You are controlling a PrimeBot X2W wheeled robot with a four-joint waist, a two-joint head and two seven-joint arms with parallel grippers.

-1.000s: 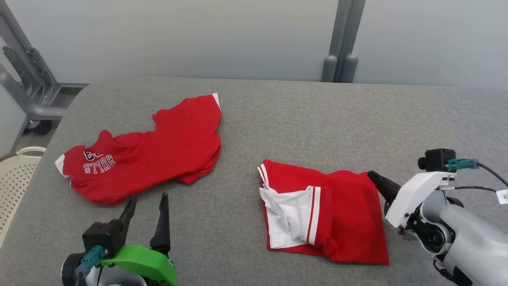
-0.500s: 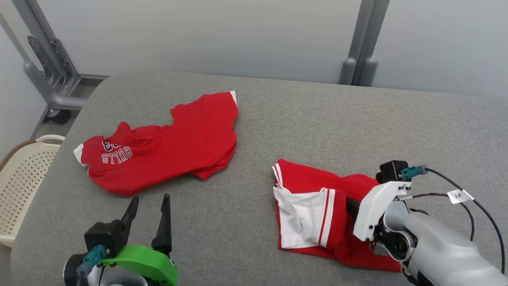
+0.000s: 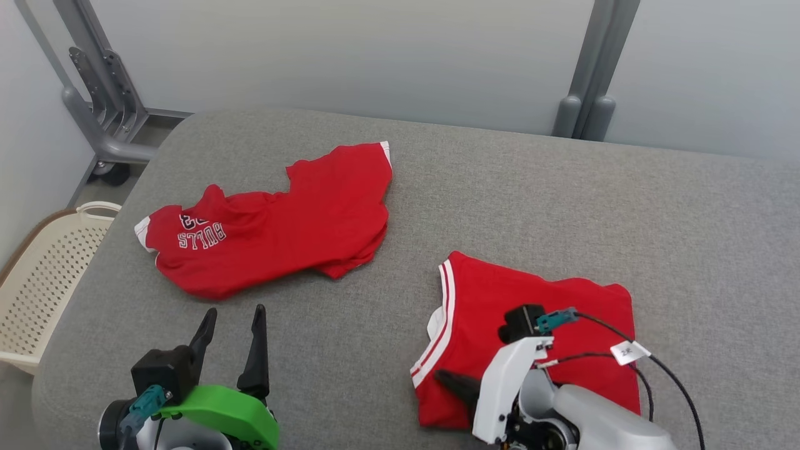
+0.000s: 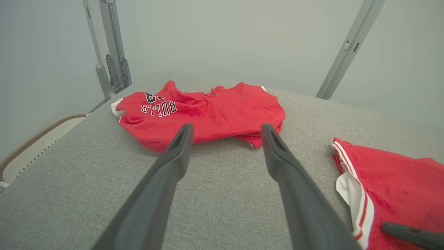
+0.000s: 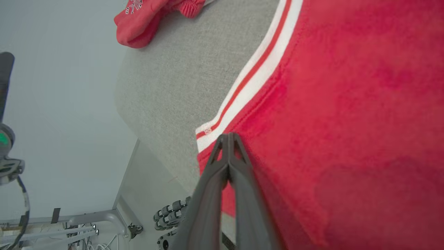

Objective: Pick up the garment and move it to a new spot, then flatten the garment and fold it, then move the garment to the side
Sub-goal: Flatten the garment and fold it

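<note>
Front right: garment (image 3: 531, 287), striped edge leftward.

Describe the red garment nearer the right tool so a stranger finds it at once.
On the grey table, look near right. The red garment there lies under the right tool; unlike the lettered garment, it shows a white striped edge.

Two red garments lie well apart on the grey desk (image 3: 562, 206) — a crumpled red jersey (image 3: 281, 219) lettered BULLS at the far left, and a folded red garment (image 3: 537, 300) with white-striped trim at the near right. The right claw (image 3: 445, 379), fingers pressed together, lies over that garment's near-left corner. The left claw (image 3: 235, 309) hovers near left, fingers spread — holding nothing. A cream basket (image 3: 44, 275) stands beside the desk's left edge.
</note>
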